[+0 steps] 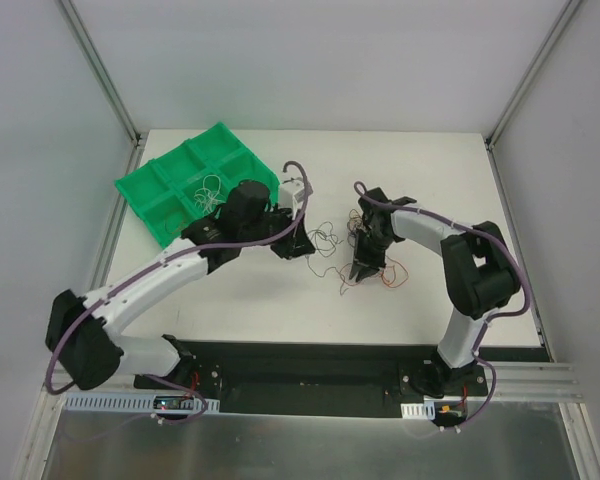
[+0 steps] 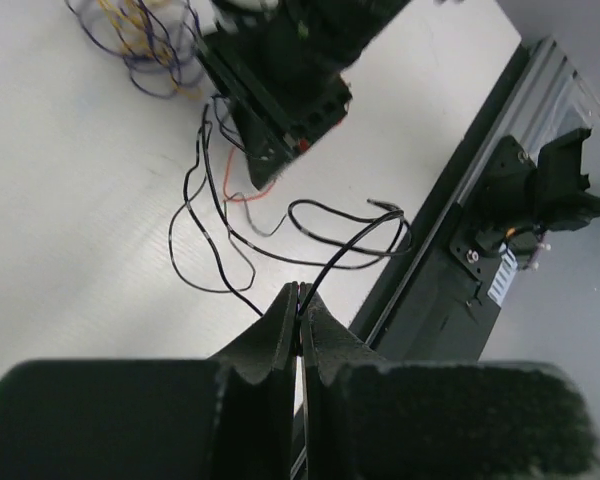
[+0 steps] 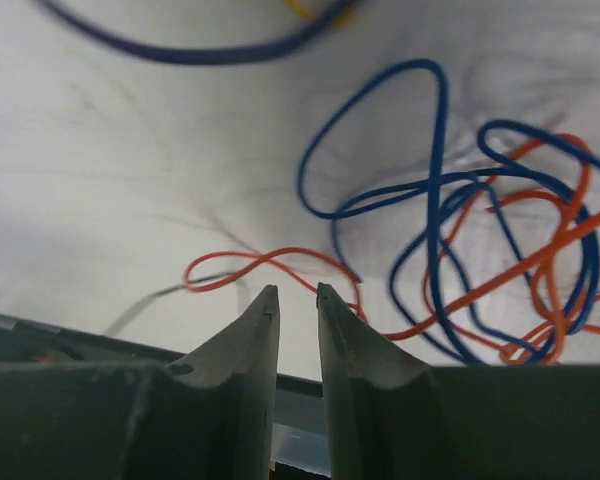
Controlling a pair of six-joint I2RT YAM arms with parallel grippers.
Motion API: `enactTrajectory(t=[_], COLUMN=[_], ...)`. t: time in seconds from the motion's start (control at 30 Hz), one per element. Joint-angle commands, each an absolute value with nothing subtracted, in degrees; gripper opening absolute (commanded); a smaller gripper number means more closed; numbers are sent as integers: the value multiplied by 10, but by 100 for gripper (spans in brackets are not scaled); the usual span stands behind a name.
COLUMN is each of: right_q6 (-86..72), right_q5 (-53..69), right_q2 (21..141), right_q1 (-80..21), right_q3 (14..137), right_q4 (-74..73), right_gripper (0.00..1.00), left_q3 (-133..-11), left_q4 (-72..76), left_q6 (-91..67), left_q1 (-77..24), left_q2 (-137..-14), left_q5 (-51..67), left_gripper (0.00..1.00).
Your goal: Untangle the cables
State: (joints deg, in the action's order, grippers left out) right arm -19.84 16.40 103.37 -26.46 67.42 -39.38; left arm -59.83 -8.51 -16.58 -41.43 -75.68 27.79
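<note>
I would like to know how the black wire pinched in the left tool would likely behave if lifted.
Probably floppy: the black wire lies in loose curls, so it should droop from the left tool. Likely very light, being so thin. It may drag neighbours, since it runs toward the other wires.

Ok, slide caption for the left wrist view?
Left gripper pinches a black wire looping across the table toward the right gripper.

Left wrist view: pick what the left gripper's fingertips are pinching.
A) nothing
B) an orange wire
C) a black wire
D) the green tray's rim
C: the left gripper is shut, and a black wire runs straight into the seam between its fingertips.
</note>
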Motion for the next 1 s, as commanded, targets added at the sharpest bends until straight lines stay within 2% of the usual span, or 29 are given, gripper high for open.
enactTrajectory(t=[0.0,0.2,0.37,0.57,0.67,0.8,0.97], right_q6=[-222,-216,-167,-115,-94,-83,-75], right_q5=[97,78,97,158,183,177,157], right_q2=[1027,1016,989,899,861,814,743], right_q1=[-248,-187,-180,-194,-216,-247,-246], right_q3=[635,588,598,655,718,779,802], right_q4=[-383,-377,-395,-441,-489,-539,-569], right_gripper=[25,27,28,32,40,57,66], left_q3=[-664,-793,-867,-886,-889,-878,-846], left_q4=[-142,-173,-188,-188,-187,-179,-149], left_q6=[-74,49,62,-23,-87,-105,-164], left_q1=[-415,-414,-414,-369,-303,-254,-194], left_q2=[-636,-548,-569,-624,-656,-707,-754], left_q5=[142,-57,-82,-94,-51,-49,-32], left_gripper=[0,0,0,0,0,0,0])
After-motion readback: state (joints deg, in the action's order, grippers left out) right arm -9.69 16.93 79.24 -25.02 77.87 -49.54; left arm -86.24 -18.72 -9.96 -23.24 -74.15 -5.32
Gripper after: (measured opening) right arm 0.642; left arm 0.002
